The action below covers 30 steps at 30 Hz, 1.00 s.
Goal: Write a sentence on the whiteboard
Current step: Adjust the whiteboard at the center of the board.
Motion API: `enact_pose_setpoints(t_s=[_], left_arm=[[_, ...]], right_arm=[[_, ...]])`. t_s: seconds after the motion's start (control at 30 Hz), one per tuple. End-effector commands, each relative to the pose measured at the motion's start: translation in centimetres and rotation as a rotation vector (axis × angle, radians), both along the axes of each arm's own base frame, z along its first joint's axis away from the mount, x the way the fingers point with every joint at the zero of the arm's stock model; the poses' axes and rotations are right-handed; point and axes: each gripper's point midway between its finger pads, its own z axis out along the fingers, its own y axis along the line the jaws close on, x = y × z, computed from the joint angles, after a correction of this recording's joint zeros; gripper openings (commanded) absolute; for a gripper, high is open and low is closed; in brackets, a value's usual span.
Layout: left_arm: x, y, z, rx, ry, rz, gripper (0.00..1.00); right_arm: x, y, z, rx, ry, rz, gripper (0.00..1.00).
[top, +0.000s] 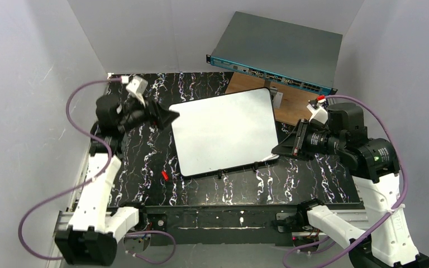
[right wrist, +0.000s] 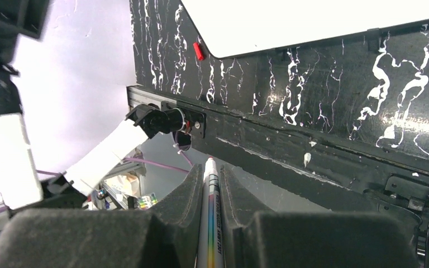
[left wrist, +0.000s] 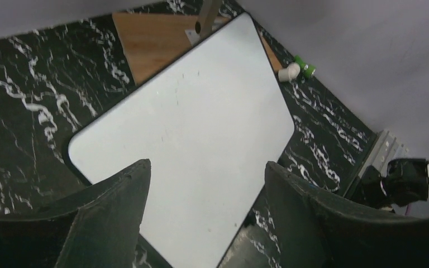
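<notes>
Trouble here would most likely come from the marker (right wrist: pixel 208 215). It is pinched between the closed jaws of the right gripper (top: pixel 279 148), with only a short white end showing past them, and I cannot tell which end that is. The whiteboard (top: pixel 223 131) lies flat and slightly skewed in the middle of the overhead frame, on the black marbled surface (top: pixel 324 170). No writing shows on it. The right gripper sits just off the board's lower right corner. The left gripper (left wrist: pixel 206 167) hangs near the board's upper left edge, jaws spread wide and holding nothing.

Nothing appears to pin the board down. Pressure from a stroke could therefore push it toward the wooden panel (top: pixel 293 109) and the grey box (top: pixel 279 50) in the upper right, which would skew the letters. The marker could also slip or tilt in the jaws under load, leaving faint or broken lines. A small red cap (top: pixel 165 175) lies loose at the board's lower left, where a sweeping arm might knock it.
</notes>
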Motion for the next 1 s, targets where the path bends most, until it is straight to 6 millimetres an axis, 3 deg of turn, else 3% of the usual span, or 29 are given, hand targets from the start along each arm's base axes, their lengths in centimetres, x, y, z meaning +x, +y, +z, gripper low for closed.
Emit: enact_pose_setpoints(t_s=[0.0,0.17,0.43,0.73,0.97], left_arm=[[4.3,-0.9,3.2,-0.055,-0.022,-0.046,0.73],[9.1,-2.0,4.4,-0.103,-0.029,-0.103,0.73],[14.2,-4.2,2.5,-0.145,0.089,-0.235,0.75],[16.0,-8.4,-1.0,-0.142,0.216,-0.351,0.76],[18.2,-10.6,-2.3,-0.165,0.294,-0.428,0.72]], right_arm=[[0.7,0.3,0.0,0.023,-0.037,0.002,0.01],[0.6,0.1,0.5,0.025,-0.056,-0.012,0.01],[0.4,-0.3,0.4,0.025,-0.065,-0.051,0.01],[0.6,-1.0,0.7,0.008,-0.079,-0.091,0.01],[0.9,-1.2,0.7,0.001,-0.085,-0.110,0.01]])
